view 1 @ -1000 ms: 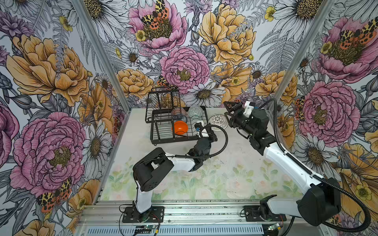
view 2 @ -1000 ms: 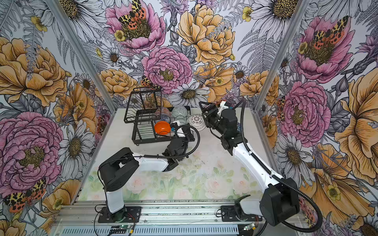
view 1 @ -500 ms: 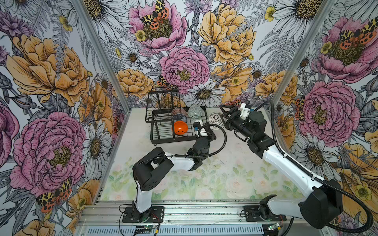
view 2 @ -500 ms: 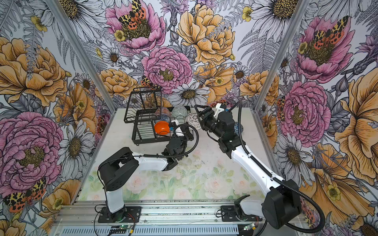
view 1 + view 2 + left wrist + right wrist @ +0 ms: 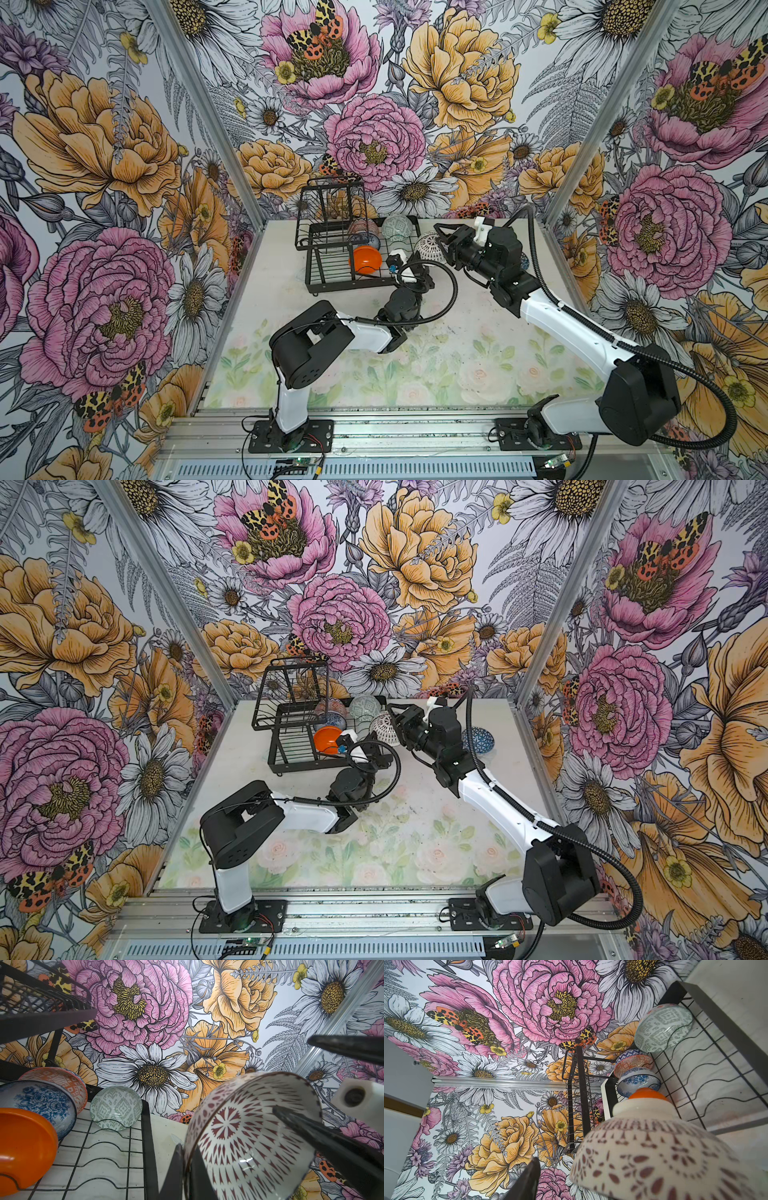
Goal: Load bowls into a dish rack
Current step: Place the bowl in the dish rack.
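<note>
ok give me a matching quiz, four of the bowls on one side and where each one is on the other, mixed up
Bowls:
1. orange bowl
2. lattice bowl
3. dark blue bowl
4. green bowl

Places:
a. on the table, outside the rack
b. pinched at its rim by the left hand
c. in the rack's far corner, on its own
d. in the rack, right beside the blue floral bowl

Pairs: 1-d, 2-b, 3-a, 4-c
</note>
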